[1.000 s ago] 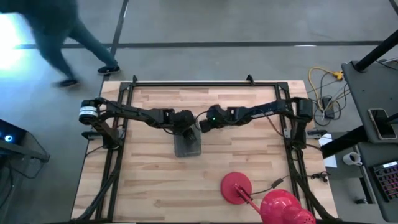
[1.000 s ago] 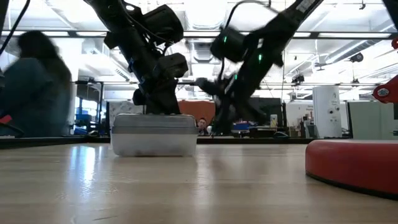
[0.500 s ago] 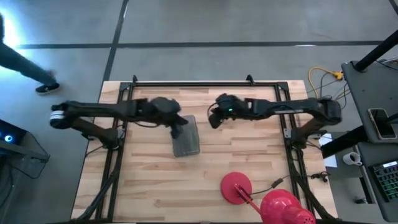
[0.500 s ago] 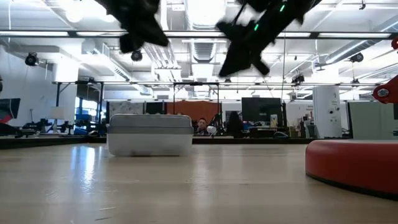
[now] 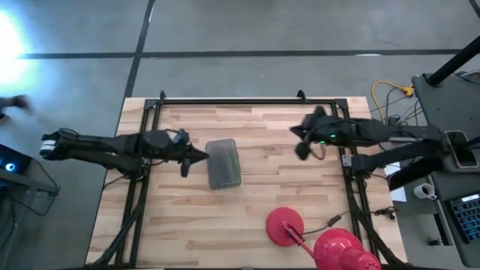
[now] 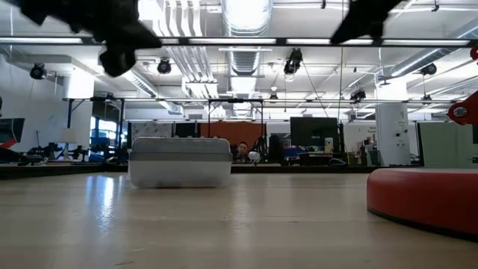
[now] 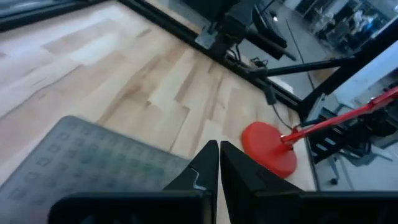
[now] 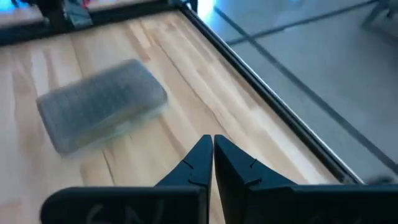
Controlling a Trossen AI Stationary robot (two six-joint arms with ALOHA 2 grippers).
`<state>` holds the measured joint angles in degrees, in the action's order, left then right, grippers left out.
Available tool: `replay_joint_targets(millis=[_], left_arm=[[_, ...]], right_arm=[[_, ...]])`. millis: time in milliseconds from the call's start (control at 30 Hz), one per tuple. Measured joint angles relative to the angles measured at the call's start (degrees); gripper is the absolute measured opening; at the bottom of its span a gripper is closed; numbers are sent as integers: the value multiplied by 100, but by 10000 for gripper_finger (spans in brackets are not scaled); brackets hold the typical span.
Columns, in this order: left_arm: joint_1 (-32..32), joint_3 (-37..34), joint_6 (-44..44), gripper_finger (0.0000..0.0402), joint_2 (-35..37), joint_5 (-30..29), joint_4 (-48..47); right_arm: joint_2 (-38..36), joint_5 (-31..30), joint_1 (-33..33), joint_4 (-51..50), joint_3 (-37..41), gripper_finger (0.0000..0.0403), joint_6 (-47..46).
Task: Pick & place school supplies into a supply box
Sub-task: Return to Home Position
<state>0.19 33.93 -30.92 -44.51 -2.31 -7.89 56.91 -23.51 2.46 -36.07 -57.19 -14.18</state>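
Red lamp [image 5: 285, 225], round base on wooden table [image 5: 187, 221], right side; yellow cable [image 5: 391, 90] on floor.

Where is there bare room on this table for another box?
Free: the wood between the supply box, the red lamp base and the left rail; also between box and right gripper. Crowded: the lamp's corner and the box's side by the left gripper.

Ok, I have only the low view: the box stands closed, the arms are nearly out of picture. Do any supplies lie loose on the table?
Observer: None shows from above; only the supply box and the red lamp stand on the table.
Operator: Do the grippers hold anything?
Observer: No. The wrist views show the left gripper and the right gripper shut, empty.
Operator: Near the box?
Observer: Apart from it, one on each side.
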Motion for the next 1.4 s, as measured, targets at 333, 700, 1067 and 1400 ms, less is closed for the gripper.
replay_joint_targets(millis=[333, 700, 1067, 1400], left_arm=[[11, -1842, -779, 1, 1716, 1008, 1536], [20, -3223, -137, 1, 3321, 1688, 2932], [24, -3182, 906, 1, 4297, 1689, 3193], [24, -3171, 919, 1, 4025, 1696, 3212]], right_arm=[[-1647, 807, -545, -1150, 293, 9, -1613], [-4318, 1703, -587, 1920, 2836, 9, -1434], [-5611, 2010, -584, 3314, 4499, 9, -862], [-5406, 2203, -605, 3333, 4663, 9, -832]])
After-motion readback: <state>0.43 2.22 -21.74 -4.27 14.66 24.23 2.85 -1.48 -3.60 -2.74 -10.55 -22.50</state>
